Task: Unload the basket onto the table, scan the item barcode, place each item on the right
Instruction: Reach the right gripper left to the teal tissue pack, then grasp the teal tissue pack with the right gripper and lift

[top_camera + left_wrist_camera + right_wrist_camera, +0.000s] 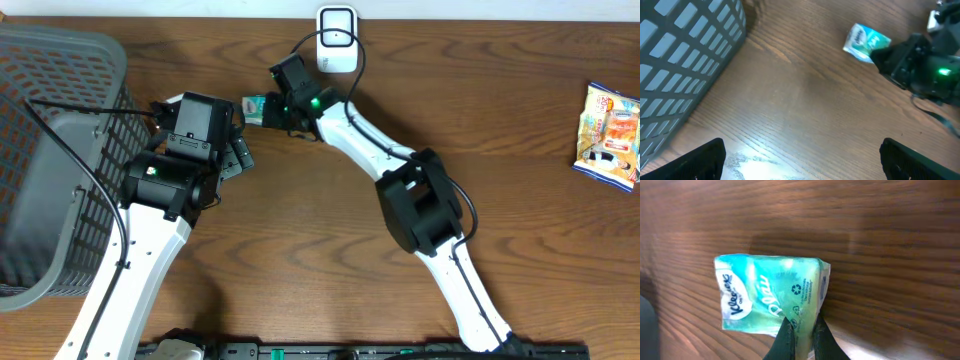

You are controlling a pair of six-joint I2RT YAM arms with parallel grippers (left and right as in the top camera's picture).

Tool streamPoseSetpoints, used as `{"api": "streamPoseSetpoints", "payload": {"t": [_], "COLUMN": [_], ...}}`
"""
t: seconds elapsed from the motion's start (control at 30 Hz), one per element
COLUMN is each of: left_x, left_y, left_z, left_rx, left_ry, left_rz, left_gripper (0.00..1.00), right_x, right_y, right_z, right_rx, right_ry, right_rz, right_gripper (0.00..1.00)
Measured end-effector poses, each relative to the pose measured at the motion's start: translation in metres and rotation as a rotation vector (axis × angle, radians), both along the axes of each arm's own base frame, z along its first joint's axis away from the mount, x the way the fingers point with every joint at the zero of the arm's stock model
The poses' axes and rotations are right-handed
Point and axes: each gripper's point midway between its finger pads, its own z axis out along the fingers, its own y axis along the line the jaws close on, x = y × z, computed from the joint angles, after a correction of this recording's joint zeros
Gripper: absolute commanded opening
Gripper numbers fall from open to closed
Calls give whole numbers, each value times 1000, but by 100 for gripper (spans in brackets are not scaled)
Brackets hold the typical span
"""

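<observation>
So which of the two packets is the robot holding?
The green-and-white Kleenex tissue pack, pinched at its edge by the right arm's jaws. The orange snack packet lies alone near the right edge of the table.

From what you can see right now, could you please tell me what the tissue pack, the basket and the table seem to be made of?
Tissue pack: thin glossy plastic film, likely; it wrinkles and shines.
Basket: matte grey moulded plastic, judging by its even lattice walls.
Table: brown wood or wood-look laminate; grain lines show, with a slight sheen.
</observation>
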Motion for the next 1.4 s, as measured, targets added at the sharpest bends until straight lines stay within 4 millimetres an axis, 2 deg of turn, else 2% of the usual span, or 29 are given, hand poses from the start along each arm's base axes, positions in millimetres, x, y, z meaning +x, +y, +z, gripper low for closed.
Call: {"api": "streamPoseSetpoints", "payload": {"t": [0.17,0.33,0.43,0.47,0.53,0.57,0.6,0.7,0.77,0.8,0.87,0.9,0.97,1.0,1.03,1.07,1.17,1.27,1.4], "left_x": [0,0,0,0,0,0,0,0,0,0,0,0,0,0,0,0,0,0,0], "left_y": [0,0,0,0,0,0,0,0,0,0,0,0,0,0,0,0,0,0,0], "left_z": [0,0,0,0,0,0,0,0,0,0,0,0,0,0,0,0,0,0,0], "left_rx": [0,0,0,0,0,0,0,0,0,0,0,0,0,0,0,0,0,0,0], "left_ry": [0,0,0,0,0,0,0,0,0,0,0,0,0,0,0,0,0,0,0], "left_rz": [0,0,0,0,0,0,0,0,0,0,0,0,0,0,0,0,0,0,0], "left_gripper": [98,97,98,98,98,98,98,98,98,98,98,98,98,98,98,98,98,98,98], "right_x": [-6,-32,-44,-46,-43,-40,-37,-24,-16,-14,-10,-11,-18,-23,-27,-30,-37,-46,-56], "right_y": [-47,-100,-126,-133,-145,-151,-156,-179,-194,-200,-211,-214,-212,-210,-206,-202,-187,-172,-156], "right_z": [4,13,19,20,21,21,21,22,22,22,23,23,27,29,32,34,39,40,33], "right_rx": [-131,-275,-319,-327,-335,-339,-340,-338,-330,-324,-295,-268,-175,-132,-89,-56,4,22,-40], "right_ry": [20,47,53,49,34,22,17,14,34,45,80,105,190,232,270,299,349,402,462], "right_rz": [123,417,574,618,664,677,675,627,558,525,444,401,304,270,237,213,180,144,49], "right_gripper": [1,1,1,8,50,77,84,86,83,78,57,54,54,57,67,70,59,60,61]}}
